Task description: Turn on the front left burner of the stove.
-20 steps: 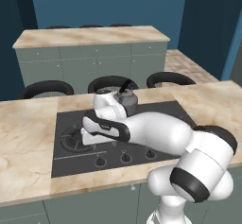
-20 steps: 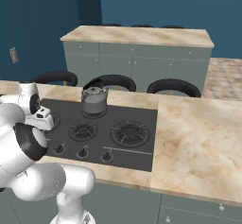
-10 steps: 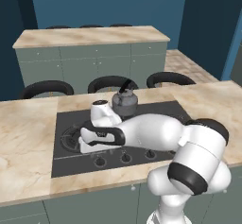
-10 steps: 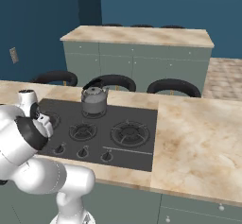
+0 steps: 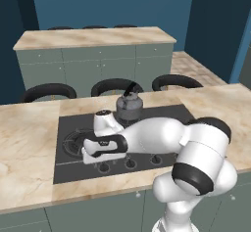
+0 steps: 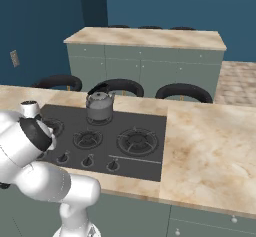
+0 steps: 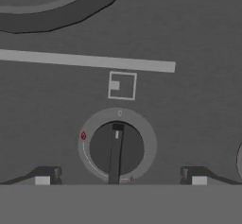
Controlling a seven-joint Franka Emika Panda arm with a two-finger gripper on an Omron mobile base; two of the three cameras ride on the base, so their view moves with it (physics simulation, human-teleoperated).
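Hovering low over the knob row, the claw (image 7: 120,179) stands released, one dark fingertip (image 7: 47,176) at the lower left of the hand view and its mate at the lower right, with the knob (image 7: 116,148) centred between them and untouched. Knob: round, dark, raised bar running bottom to top with its white tick toward the small mark at the upper rim of the dial ring; red flame sign at the ring's left. Hazard one: fingers closing off the bar's line would slide round the smooth cap and turn nothing. Hazard two: descending too far would jam the tips on the stove (image 5: 176,112). Hazard three: a wrong knob, since neighbours sit close in the row; the small square diagram (image 7: 122,85) above it marks its left side, midway up, so the pairing deserves a check. Front left burner (image 5: 73,142): left part of the cooktop in the left base view, just beyond the claw. Farther back, kettle (image 5: 129,108) on a rear burner, well clear. Marble surface (image 6: 210,146) surrounds.
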